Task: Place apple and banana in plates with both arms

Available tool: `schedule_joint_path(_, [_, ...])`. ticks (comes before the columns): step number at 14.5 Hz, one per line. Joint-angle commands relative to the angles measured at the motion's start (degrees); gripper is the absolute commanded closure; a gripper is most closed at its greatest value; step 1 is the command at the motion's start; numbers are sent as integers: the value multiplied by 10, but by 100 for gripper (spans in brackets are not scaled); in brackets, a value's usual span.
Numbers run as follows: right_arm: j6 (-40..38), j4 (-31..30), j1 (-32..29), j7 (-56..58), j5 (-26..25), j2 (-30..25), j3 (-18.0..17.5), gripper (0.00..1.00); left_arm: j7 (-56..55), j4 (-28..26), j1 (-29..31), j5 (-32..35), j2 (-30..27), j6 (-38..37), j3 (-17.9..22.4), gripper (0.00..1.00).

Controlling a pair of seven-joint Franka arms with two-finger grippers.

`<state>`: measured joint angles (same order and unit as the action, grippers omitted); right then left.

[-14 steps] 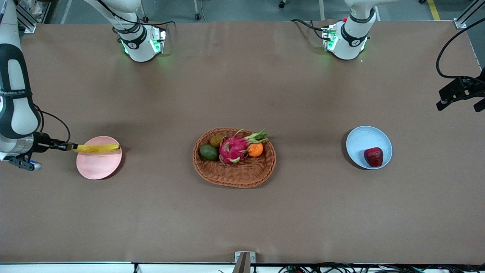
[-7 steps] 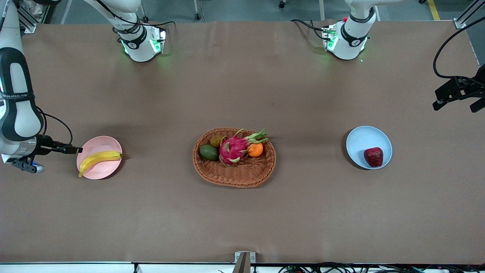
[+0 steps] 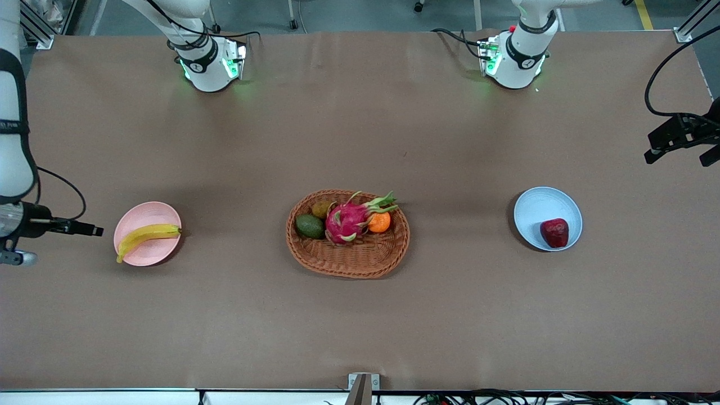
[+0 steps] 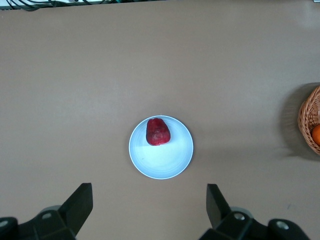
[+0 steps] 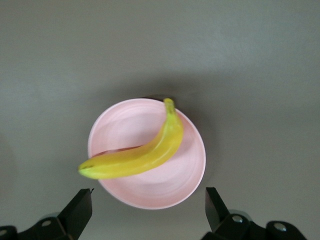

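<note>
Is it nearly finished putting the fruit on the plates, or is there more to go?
It looks done. The banana lies on the pink plate, both ends overhanging, and the apple sits in the blue plate. The right gripper and left gripper are open and empty above their plates. Nothing seems left.

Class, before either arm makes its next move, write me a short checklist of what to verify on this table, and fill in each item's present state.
1. Banana lies on the pink plate: ok, though both ends overhang the rim.
2. Apple sits in the blue plate: ok.
3. Right tool is open and empty, up over the pink plate: ok.
4. Left tool is open and empty, up by the table's edge at the left arm's end: ok.
5. Basket holds the other fruit, untouched: ok.
</note>
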<state>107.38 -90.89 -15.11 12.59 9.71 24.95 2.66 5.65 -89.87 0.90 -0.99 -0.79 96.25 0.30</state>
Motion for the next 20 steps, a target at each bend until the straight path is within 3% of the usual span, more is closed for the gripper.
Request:
schedule_joint_path(1, [-50, -8, 32, -54, -33, -62, 2, 0, 4, 8, -2, 5, 0, -11, 3, 0])
schedule_joint_path(3, [-109, 22, 64, -104, -68, -84, 0, 0, 4, 7, -2, 5, 0, -12, 3, 0])
schedule_joint_path(6, [-205, 95, 90, -141, -68, -84, -1, 0, 3, 8, -2, 5, 1, -16, 3, 0])
schedule_joint_path(11, [-252, 173, 105, -136, -67, -81, 0, 0, 3, 8, -3, 2, 0, -22, 3, 0])
schedule_joint_path(16, [-253, 179, 106, -137, -61, -78, 0, 0, -30, 13, -4, 2, -1, -30, -2, 0])
schedule_joint_path(20, [-269, 178, 134, -139, -90, -82, 0, 0, -31, 12, -4, 2, -1, -32, -2, 0])
